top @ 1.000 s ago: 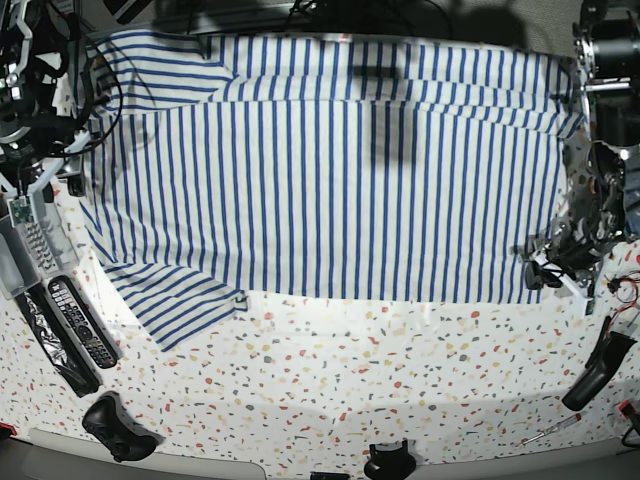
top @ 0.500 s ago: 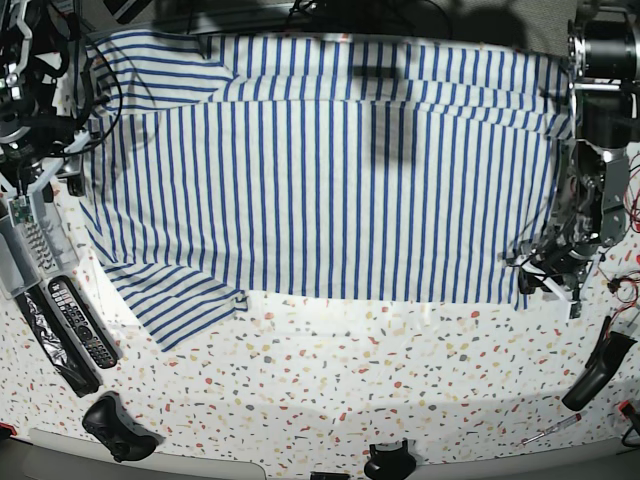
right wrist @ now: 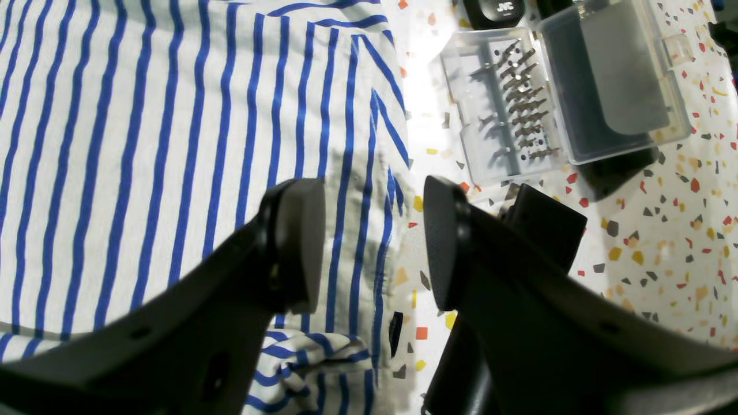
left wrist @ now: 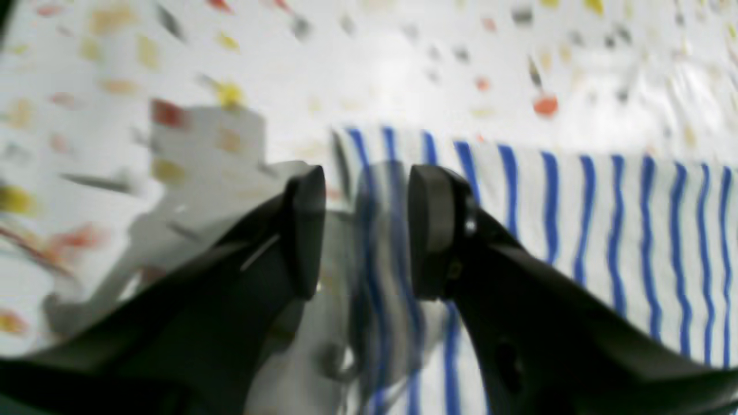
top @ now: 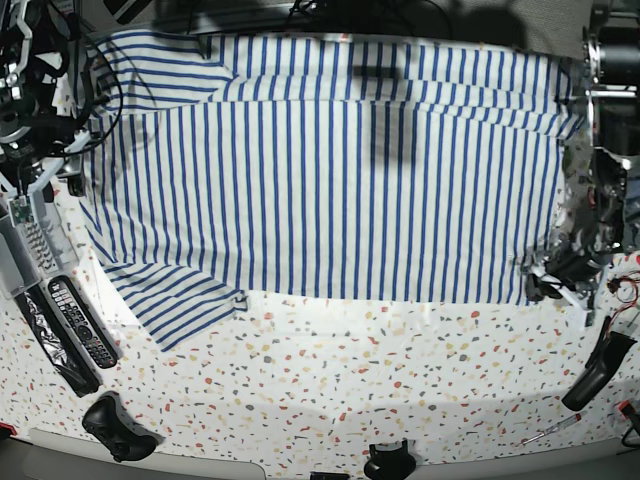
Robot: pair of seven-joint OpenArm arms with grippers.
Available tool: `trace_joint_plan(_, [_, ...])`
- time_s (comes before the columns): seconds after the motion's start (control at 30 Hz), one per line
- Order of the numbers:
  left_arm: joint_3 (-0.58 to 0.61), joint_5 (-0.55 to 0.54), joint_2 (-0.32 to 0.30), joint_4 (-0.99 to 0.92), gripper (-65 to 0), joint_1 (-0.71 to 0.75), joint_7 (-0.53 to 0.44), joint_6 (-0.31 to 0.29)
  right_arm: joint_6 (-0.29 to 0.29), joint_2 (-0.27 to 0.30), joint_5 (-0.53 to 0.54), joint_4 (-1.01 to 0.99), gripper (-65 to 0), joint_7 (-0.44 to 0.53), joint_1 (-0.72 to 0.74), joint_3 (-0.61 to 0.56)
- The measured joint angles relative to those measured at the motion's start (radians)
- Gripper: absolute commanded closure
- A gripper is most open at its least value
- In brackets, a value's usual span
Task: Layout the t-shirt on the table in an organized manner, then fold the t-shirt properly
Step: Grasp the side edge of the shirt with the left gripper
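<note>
**Across the table: shirt laid out, far side folded over**

Across the far half of the table (top: 330, 370) the shirt (top: 330, 170) lies spread nearly flat, stripes running straight, one sleeve angled out at the near corner toward the remotes (top: 72, 325). I judge the laying-out all but done: the body is smooth and square to the table edge, with only some bunching at the ends where my arms sit. The folding, as far as I can see, has begun; the far edge is turned over onto the body.

My left gripper (left wrist: 366, 230) is low at the shirt's near hem corner, jaws apart, one pad on the bare-table side and the other over the cloth, so the corner edge sits in the gap between them. That view is blurred, and I cannot tell whether the pads touch the cloth; nothing is clamped.

My right gripper (right wrist: 375, 242) also stands apart and empty, hovering over the opposite edge, where a small rumpled bit of cloth lies below the pads, just beside a clear bit case (right wrist: 553, 98).

What is left, by my reckoning: take hold at both ends, tidy that rumple, bring the near sleeve in, then fold the body over itself.
</note>
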Motion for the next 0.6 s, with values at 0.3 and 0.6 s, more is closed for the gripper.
trace_joint_plan(0.3, [0.001, -0.004, 0.022, 0.009, -21.8, -0.01, 0.039, -0.004, 0.0, 0.0, 0.0, 0.0, -27.4, 0.0, 0.0, 0.0])
trace_joint_plan(0.6, [0.001, 0.048, 0.027, 0.008, -23.8, -0.01, 0.048, -0.004, 0.0, 0.0, 0.0, 0.0, -27.4, -0.008, 0.0, 0.0])
